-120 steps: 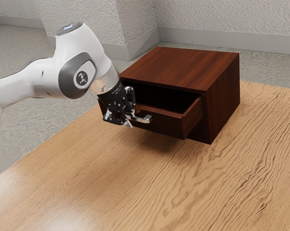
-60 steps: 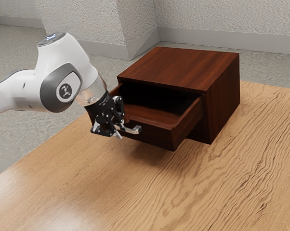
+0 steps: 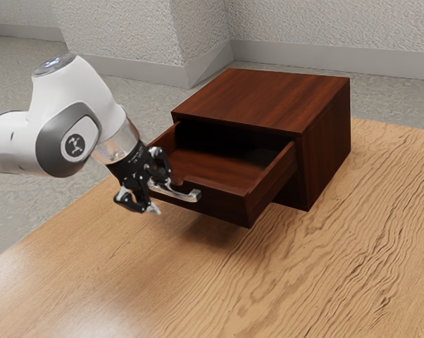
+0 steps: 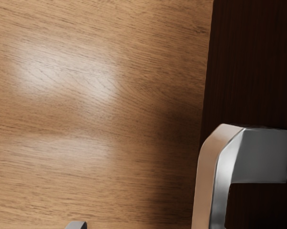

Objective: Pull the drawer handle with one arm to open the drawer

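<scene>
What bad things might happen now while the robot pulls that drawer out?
The black two-finger gripper is open around the silver metal handle near one end, not its middle, so it might slip off or tug the dark brown wooden drawer crooked. The drawer already sticks far out of the dark brown wooden cabinet; pulling more could bring it out onto the light wooden table.

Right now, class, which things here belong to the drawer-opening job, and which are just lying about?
Belongs to the job: gripper, open at the handle; drawer, partly open; cabinet.
Just there: table; floor; wall.
</scene>
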